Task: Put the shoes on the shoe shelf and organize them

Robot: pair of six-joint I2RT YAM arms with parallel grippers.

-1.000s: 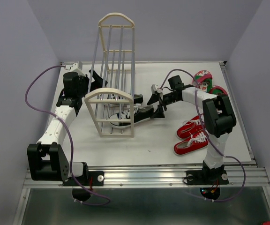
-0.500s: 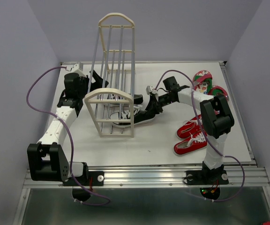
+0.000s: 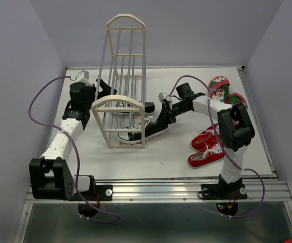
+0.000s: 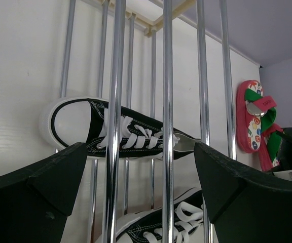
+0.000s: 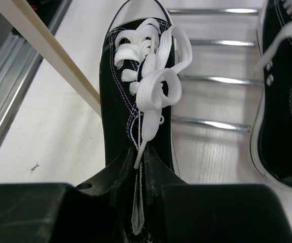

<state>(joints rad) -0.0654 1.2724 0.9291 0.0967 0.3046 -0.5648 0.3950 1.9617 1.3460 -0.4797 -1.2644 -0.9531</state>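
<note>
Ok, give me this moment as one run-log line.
right hand: shut on black sneaker, toe over shoe shelf rods | left hand: open at rods | second black sneaker: in shelf | red sneakers, flip-flops: on table

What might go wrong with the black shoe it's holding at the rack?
The right gripper holds the black sneaker by its heel, close beside the shelf's cream frame; it may catch there. Its loose lace loops could snag a grey rod. It might also nudge the other black sneaker lying alongside.
</note>
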